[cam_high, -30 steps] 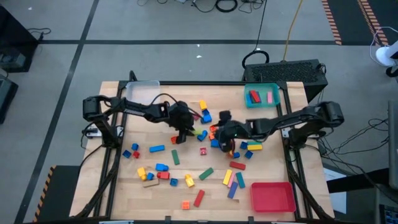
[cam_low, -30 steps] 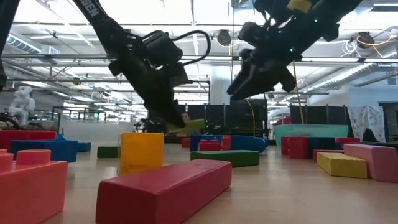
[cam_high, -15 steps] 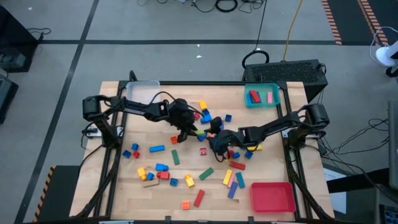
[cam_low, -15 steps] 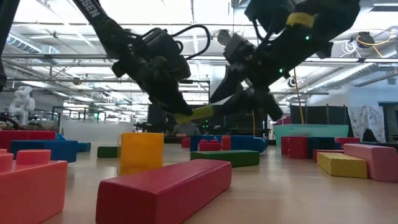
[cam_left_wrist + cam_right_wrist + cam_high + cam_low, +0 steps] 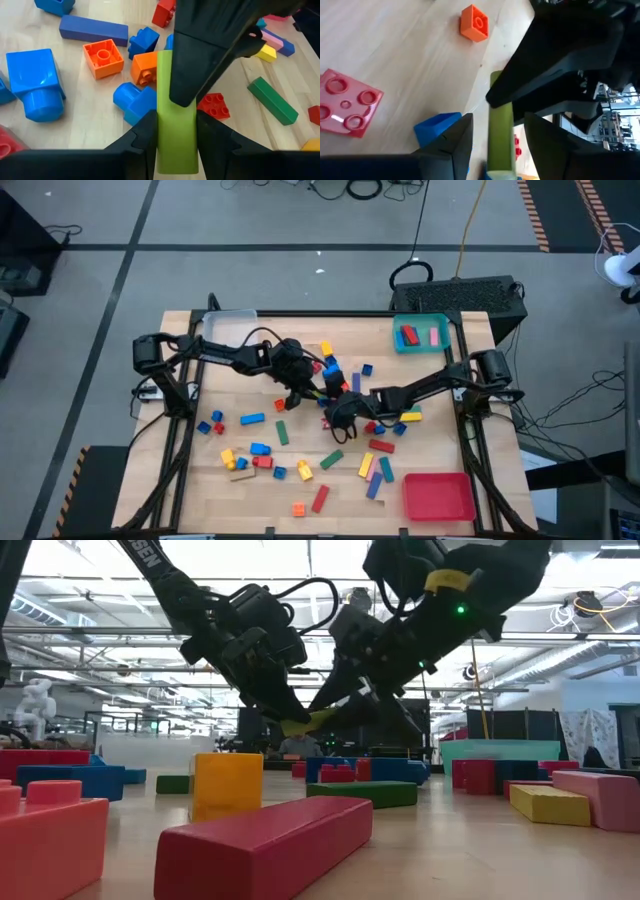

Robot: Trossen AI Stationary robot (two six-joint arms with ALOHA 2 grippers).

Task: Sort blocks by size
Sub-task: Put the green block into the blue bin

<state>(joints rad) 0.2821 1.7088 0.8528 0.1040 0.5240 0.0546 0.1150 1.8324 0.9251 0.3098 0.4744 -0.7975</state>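
Note:
A long yellow-green bar (image 5: 176, 125) hangs above the middle of the table with my left gripper (image 5: 305, 390) shut on it. My right gripper (image 5: 335, 402) has come in from the table's right and is open. Its fingers (image 5: 451, 145) stand on either side of the bar's free end (image 5: 500, 132), and a gap shows on each side. Below them many loose blocks lie on the wood, among them an orange brick (image 5: 103, 57) and a blue one (image 5: 135, 100). My left gripper pinches the bar's two long sides (image 5: 165, 142) between its two fingers, at one end of the bar. The fingers come from the table's left, slanting down, and lie along the bar. The bar sticks out past the fingertips, tilted, clear of the table (image 5: 312, 722).
A clear tray (image 5: 228, 328) stands at the far left and a teal tray (image 5: 421, 320) with a red and a pink block at the far right. A red tray (image 5: 438, 496) is at the near right. Scattered blocks cover the middle and near part of the table.
My right gripper has gone down and toward the table's left, rolling as it went, until its fingers stand astride the free end of the bar. My left gripper has stayed in place; the bar's free end has tipped up a little.

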